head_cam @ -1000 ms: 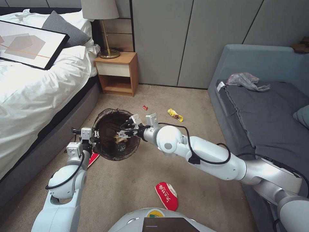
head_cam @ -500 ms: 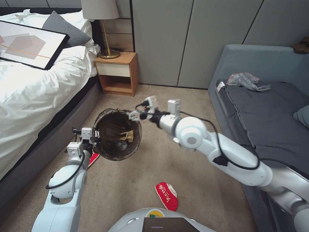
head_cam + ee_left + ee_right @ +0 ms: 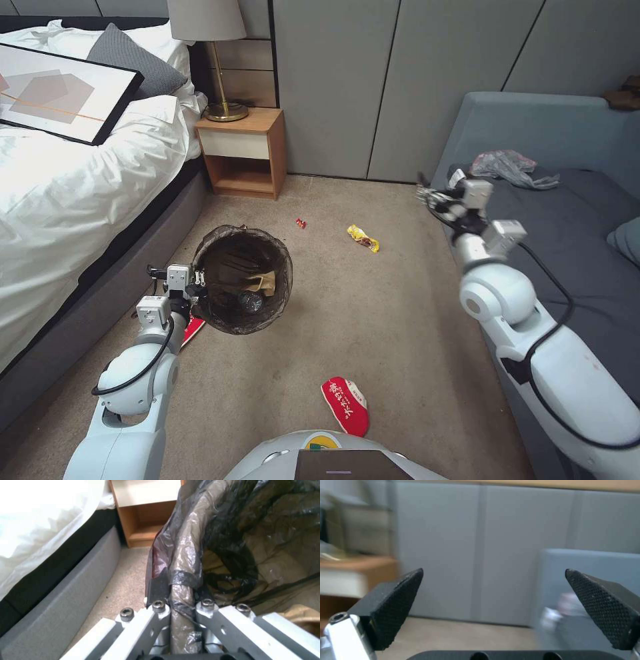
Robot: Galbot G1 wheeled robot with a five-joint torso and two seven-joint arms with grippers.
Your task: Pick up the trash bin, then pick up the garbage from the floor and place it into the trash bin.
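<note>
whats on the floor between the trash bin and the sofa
In the head view, the yellow wrapper and small red scrap lie between the trash bin and sofa.

The floor (image 3: 373, 320) between the bed (image 3: 67, 200) and the sofa (image 3: 567, 220) has litter on it. The trash bin (image 3: 241, 280) stands near the bed, its top open.

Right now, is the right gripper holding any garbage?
No, the right gripper is open with nothing between its black pads, raised by the sofa.
</note>
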